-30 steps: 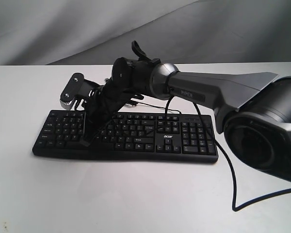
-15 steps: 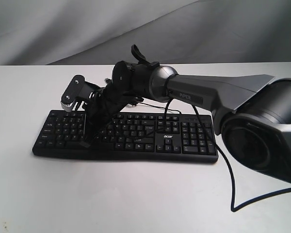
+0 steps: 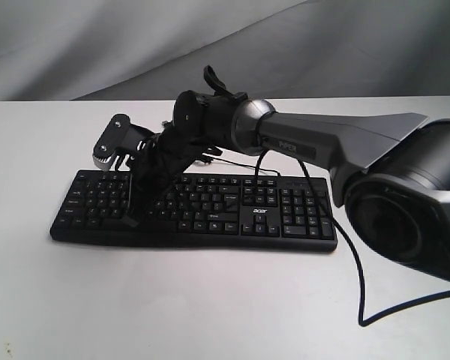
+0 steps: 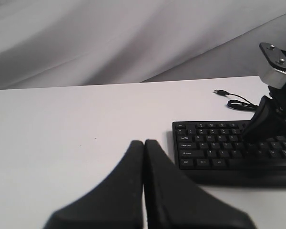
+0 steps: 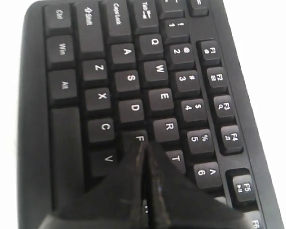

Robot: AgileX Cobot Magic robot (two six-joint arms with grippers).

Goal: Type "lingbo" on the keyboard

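The black keyboard (image 3: 285,214) lies flat on the white table (image 3: 210,300), its "acer" logo toward the right end. My right arm reaches across it from the right, and my right gripper (image 3: 130,220) is shut and points down at the left block of letter keys. In the right wrist view the shut tips (image 5: 144,144) sit at the F key, between V and T on the keyboard (image 5: 133,109). My left gripper (image 4: 144,142) is shut and empty over bare table beside the left end of the keyboard (image 4: 214,148). It does not show in the exterior view.
The keyboard's thin black cable (image 3: 358,285) loops over the table behind it. Its USB plug (image 4: 220,91) lies loose behind the keyboard. A grey cloth backdrop (image 3: 97,45) hangs behind the table.
My right gripper's tip has hardly moved. The keyboard has stayed put.
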